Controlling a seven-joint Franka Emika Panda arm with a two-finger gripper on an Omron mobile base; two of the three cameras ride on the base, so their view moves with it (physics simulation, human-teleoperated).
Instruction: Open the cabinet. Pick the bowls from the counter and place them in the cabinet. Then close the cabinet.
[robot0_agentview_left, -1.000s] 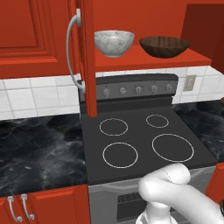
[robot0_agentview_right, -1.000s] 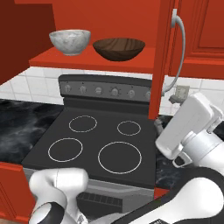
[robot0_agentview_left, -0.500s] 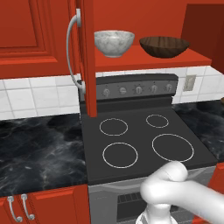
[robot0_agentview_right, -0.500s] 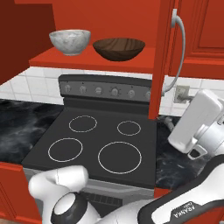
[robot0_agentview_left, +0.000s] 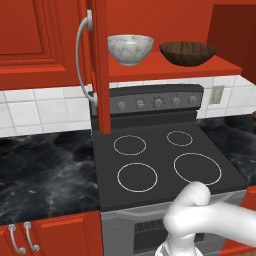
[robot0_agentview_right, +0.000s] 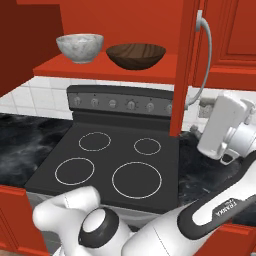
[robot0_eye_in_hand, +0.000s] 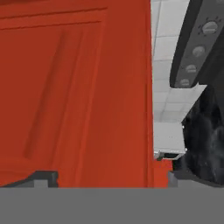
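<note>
- Upper middle of the left base view: the grey bowl (robot0_agentview_left: 130, 48) and the brown bowl (robot0_agentview_left: 187, 53) sit side by side, apart, on the cabinet shelf (robot0_agentview_left: 220, 66).
- Both cabinet doors (robot0_agentview_left: 98, 65) stand open, the handle (robot0_agentview_left: 81, 55) jutting over the stovetop (robot0_agentview_left: 165, 162).
- At the right edge of the right base view, the pincer (robot0_eye_in_hand: 109, 177) is spread wide and empty, facing a red door panel (robot0_eye_in_hand: 74, 92).
- The black counter (robot0_agentview_left: 45, 172) flanks the stovetop.

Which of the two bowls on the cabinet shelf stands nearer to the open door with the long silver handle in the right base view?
The dark brown wood-grain bowl; the marbled grey-white bowl sits farther from that door.
</note>
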